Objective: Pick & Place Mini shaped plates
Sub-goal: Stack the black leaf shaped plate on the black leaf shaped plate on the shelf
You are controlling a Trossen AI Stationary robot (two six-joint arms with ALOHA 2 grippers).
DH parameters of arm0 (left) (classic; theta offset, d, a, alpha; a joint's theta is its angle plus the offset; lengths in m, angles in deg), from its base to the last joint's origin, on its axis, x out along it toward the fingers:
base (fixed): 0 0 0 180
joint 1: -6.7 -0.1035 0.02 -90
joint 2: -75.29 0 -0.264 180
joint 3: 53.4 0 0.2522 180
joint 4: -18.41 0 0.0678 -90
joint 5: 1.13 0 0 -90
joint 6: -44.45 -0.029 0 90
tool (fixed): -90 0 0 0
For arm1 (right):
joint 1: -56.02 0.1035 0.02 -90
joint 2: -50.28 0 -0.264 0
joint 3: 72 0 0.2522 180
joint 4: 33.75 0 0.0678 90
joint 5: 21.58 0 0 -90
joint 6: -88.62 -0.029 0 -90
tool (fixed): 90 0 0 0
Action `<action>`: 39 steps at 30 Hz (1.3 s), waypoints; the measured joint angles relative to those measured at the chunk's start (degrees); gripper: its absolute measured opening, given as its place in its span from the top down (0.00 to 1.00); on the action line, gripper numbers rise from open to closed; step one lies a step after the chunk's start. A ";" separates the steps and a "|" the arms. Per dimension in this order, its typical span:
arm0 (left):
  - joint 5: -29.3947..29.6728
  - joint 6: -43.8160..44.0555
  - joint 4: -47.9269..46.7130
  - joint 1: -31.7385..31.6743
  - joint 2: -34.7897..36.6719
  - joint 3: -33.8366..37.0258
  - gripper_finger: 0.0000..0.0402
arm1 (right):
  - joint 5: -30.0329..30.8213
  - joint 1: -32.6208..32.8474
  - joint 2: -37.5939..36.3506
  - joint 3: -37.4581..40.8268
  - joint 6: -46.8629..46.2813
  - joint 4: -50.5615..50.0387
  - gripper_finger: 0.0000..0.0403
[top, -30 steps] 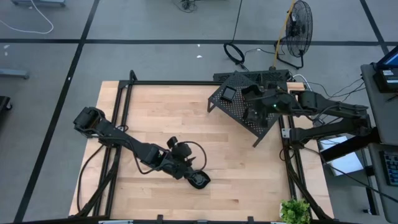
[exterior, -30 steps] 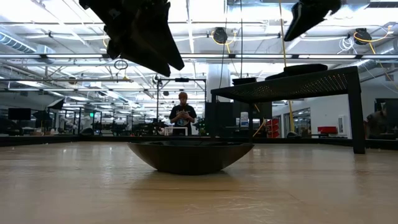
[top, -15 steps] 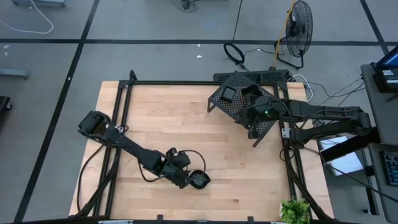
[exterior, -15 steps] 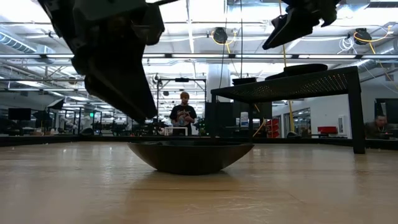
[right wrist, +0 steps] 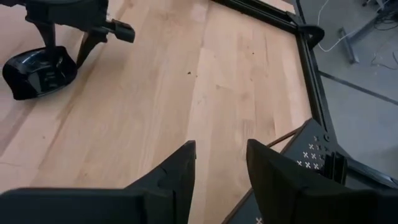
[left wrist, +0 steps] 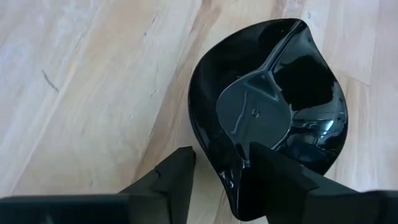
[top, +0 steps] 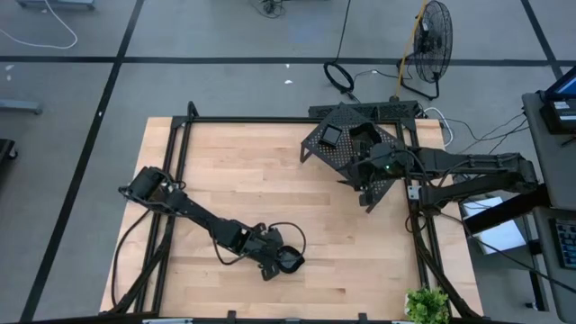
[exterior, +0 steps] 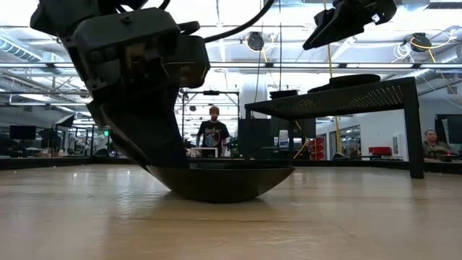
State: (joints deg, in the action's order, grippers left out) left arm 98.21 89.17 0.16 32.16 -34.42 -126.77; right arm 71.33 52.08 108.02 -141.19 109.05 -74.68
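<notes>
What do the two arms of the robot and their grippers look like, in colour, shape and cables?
Both arms are dark, jointed and slim. The left gripper has two flat, matte black fingers with squared tips, and a black cable loops beside its wrist. The right gripper has the same dark wedge-shaped fingers; a small green light glows on the right arm. No markings are readable.

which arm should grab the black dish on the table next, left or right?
Left. The left gripper is open and straddling the rim of the black dish on the table. The right gripper is empty, up by the rack.
</notes>
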 joint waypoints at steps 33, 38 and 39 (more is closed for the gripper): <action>50.69 -39.38 -2.87 0.13 12.91 -6.51 0.99 | 13.75 20.31 8.52 21.30 -8.75 54.09 0.65; 49.49 -38.62 -3.34 -1.16 12.92 -6.49 0.99 | 13.58 20.31 16.35 20.97 -9.29 60.37 0.59; 49.23 -38.31 -3.50 -1.28 12.92 -6.49 0.99 | 13.60 20.31 17.49 20.64 -9.22 60.40 0.58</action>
State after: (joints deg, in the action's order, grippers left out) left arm 147.44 50.86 -3.34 30.88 -21.51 -133.27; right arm 84.93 72.38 125.51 -120.55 99.83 -14.28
